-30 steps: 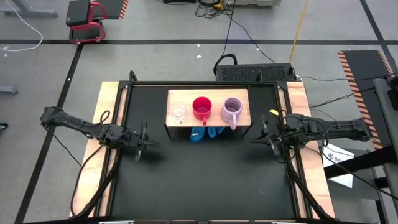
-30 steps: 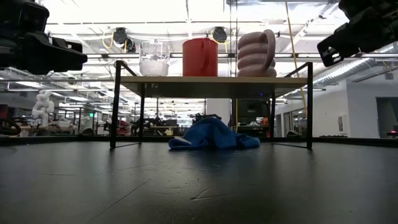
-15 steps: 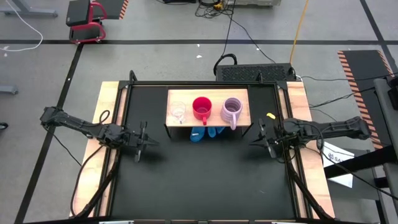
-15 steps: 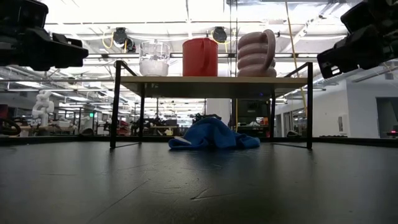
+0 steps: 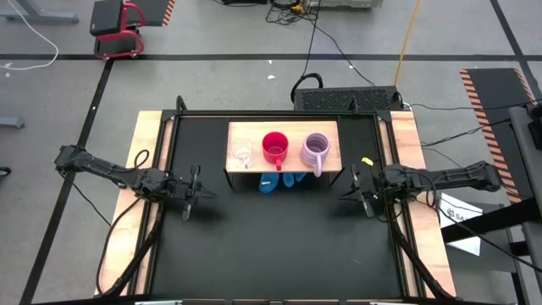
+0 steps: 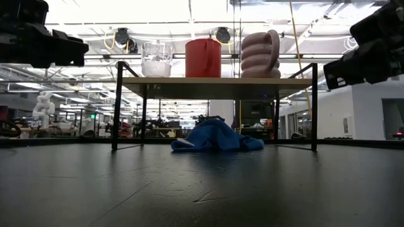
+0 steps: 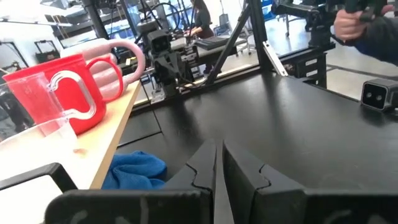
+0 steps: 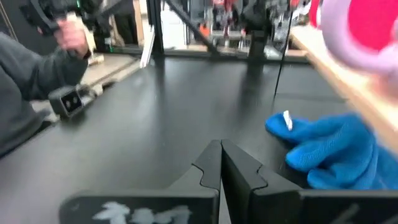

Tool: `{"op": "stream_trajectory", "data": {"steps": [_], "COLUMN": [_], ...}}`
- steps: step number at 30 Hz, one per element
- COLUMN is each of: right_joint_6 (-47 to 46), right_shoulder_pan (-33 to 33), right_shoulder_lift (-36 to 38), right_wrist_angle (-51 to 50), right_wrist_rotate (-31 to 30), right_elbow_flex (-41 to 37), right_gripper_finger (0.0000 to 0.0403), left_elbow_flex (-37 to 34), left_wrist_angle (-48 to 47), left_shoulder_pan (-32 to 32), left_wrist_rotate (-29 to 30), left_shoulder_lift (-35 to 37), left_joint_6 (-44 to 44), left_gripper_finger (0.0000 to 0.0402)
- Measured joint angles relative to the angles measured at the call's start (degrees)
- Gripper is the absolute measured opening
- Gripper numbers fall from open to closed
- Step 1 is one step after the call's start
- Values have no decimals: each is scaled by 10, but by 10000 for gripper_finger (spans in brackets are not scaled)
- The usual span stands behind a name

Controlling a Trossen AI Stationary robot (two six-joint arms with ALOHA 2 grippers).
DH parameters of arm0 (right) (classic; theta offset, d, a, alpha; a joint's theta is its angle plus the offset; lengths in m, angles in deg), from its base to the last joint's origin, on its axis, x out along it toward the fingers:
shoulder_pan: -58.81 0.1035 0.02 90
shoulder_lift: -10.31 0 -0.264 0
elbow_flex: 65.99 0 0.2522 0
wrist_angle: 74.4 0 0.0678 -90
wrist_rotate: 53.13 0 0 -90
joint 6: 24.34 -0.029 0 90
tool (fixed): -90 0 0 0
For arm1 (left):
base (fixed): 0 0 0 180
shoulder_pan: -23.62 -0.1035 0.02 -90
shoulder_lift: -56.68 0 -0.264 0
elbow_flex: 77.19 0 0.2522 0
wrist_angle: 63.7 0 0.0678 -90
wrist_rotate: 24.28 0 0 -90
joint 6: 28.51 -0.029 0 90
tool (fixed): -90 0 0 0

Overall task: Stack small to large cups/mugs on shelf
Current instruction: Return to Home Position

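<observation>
- We log the low shelf, a light wooden top board on a black frame, standing at the far middle of the black bench.
- Three cups stand upright in one row on the board, each apart from its neighbour.
- The small clear glass cup is at the end nearer the left arm.
- The medium red mug is in the middle of the row.
- The larger lilac-purple ribbed mug is at the end nearer the right arm, its handle facing the near edge of the board.
- From the low view we confirm that all three bases rest on the board: glass cup, red mug, lilac mug.
- A crumpled blue cloth lies on the bench under the shelf, between its legs.
- The left gripper hangs above the bench on the left arm's side, well apart from the shelf.
- Its fingers are drawn together with only a thin slit between them, and they hold nothing.
- The right gripper hangs above the bench on the opposite side, also clear of the shelf.
- Its fingers are likewise drawn together and hold nothing.
- The low view shows both grippers raised to about the height of the shelf top.
- Beyond the bench edge we see a person's hand in a grey sleeve.
</observation>
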Motion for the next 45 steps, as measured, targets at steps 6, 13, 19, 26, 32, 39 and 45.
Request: {"op": "stream_trajectory", "data": {"steps": [6,13,19,26,32,39,45], "right_joint_6": [0,31,45,41,32,21,4], "right_shoulder_pan": [0,-5,-50,-106,-137,-148,-148], "right_shoulder_lift": [2,2,2,2,-4,-4,-4], "right_wrist_angle": [12,18,27,28,29,53,73], "right_wrist_rotate": [0,-27,-36,6,32,39,61], "right_elbow_flex": [-11,-12,-13,-17,-21,-21,-21], "right_gripper_finger": [0,0,0,0,0,0,0], "left_elbow_flex": [0,0,0,0,0,0,0], "left_wrist_angle": [1,2,-2,-47,-62,-23,-12], "left_shoulder_pan": [0,-3,-61,-165,-252,-335,-345], "left_wrist_rotate": [-1,58,77,-59,-155,-282,-306], "left_shoulder_lift": [0,0,0,0,0,0,0], "left_joint_6": [-18,-52,-44,-8,13,43,66], "left_gripper_finger": [31,31,31,31,31,31,31]}}
